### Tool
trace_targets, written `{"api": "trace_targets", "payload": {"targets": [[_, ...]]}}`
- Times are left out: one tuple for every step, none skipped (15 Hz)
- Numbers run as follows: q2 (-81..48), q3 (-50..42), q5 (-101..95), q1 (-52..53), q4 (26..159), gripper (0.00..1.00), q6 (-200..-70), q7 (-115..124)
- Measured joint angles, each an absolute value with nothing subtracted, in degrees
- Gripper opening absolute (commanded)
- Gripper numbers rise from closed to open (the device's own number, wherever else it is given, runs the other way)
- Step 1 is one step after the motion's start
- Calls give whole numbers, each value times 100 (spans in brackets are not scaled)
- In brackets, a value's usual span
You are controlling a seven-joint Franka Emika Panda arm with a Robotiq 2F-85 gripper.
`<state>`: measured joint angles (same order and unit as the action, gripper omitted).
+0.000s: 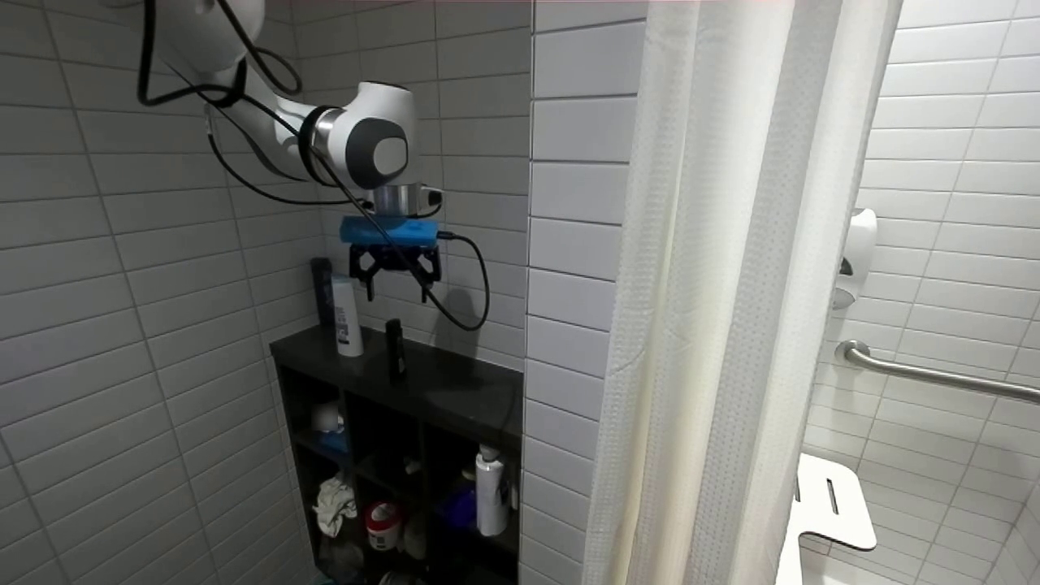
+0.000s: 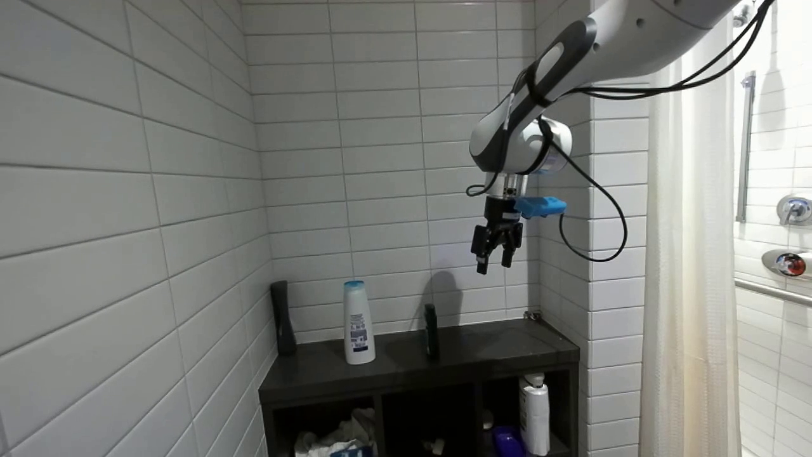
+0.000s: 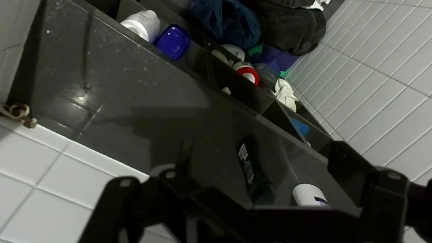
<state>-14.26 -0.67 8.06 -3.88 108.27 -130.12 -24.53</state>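
Observation:
My gripper [image 1: 396,297] is open and empty, in the air above the dark shelf unit [image 1: 467,383]. It points down in both exterior views [image 2: 495,268]. In the wrist view the fingers [image 3: 263,153] are wide apart with nothing between them. A small black bottle [image 2: 431,333] stands on the shelf top, below and left of the gripper; it also shows in the wrist view [image 3: 254,168]. A white bottle with a blue cap [image 2: 358,324] stands upright farther left; the gripper body hides part of it in the wrist view [image 3: 307,194]. A tall black bottle [image 2: 283,317] stands in the left corner.
Shelf compartments hold a white bottle [image 1: 490,491], a blue-purple item [image 3: 173,40], a red-and-white tub [image 1: 383,524] and a white cloth [image 1: 335,504]. A small object [image 3: 18,111] lies in the shelf-top corner. Tiled walls enclose the shelf. A curtain [image 1: 715,244] hangs nearby. A cable loop [image 2: 615,216] hangs beside the wrist.

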Motion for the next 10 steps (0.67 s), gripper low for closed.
{"api": "trace_targets", "payload": {"targets": [[-1428,-55,806,-388,10826,100,-13012,-2501],[-1428,-45,806,-389,10824,100,-13012,-2537],[-1428,-36,807,-389,10820,100,-13012,-2556],[-1429,-29,812,-390,10814,100,-13012,-2559],[-1434,-8,816,-387,10791,100,-13006,-2558],[-1444,26,817,-386,10750,100,-12994,-2555],[-1457,62,817,-383,10705,100,-12975,-2555],[-1468,99,816,-377,10668,100,-12958,-2555],[-1481,130,809,-365,10634,100,-12942,-2555],[-1490,145,781,-345,10606,100,-12912,-2541]]}}
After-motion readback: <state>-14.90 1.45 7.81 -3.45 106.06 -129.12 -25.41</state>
